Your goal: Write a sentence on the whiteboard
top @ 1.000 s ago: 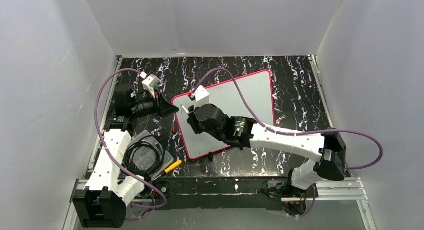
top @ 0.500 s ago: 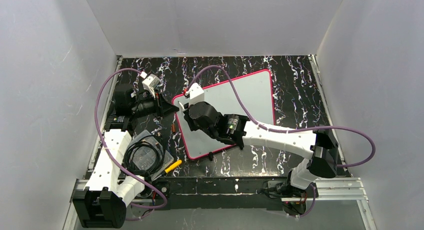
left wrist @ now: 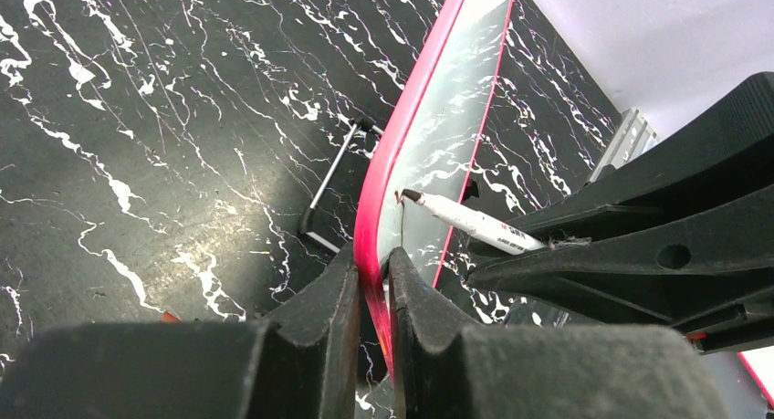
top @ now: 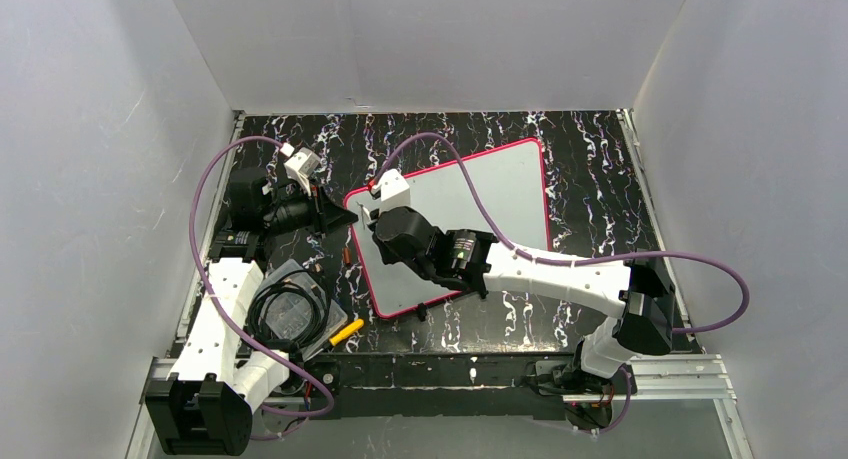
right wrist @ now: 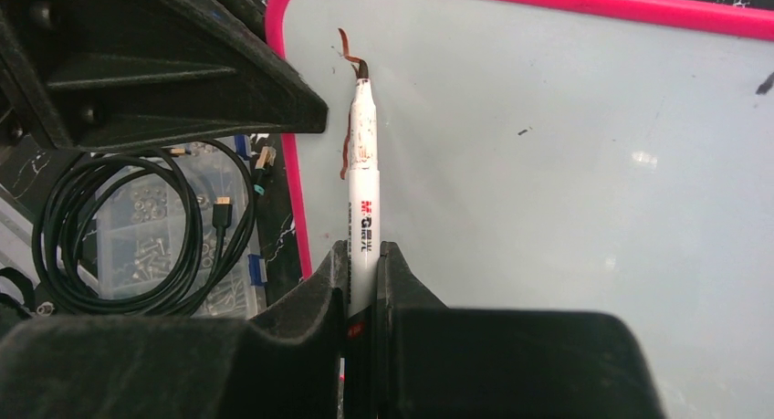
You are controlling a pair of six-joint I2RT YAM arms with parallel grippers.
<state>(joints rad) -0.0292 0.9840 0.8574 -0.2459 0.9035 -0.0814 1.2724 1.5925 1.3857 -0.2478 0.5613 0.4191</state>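
Barely under way: I am clamping the whiteboard (top: 520,179) by its pink rim between the jaws of my left tool (left wrist: 372,271), which are squeezing that edge, while my right tool (right wrist: 363,255) is gripping a white marker (right wrist: 365,177) by its barrel. The marker is pointing straight ahead of the right tool, and its tip seems to be touching the glossy face in the corner nearest the left tool. Of the sentence (right wrist: 346,49), only a short reddish-brown curl and a stroke beside the barrel are showing just beyond the right tool. The face farther out from it is lying blank. The board is slanting above the dark marbled worktop (top: 600,179). By my judgement, nearly all the lettering is waiting to be written.
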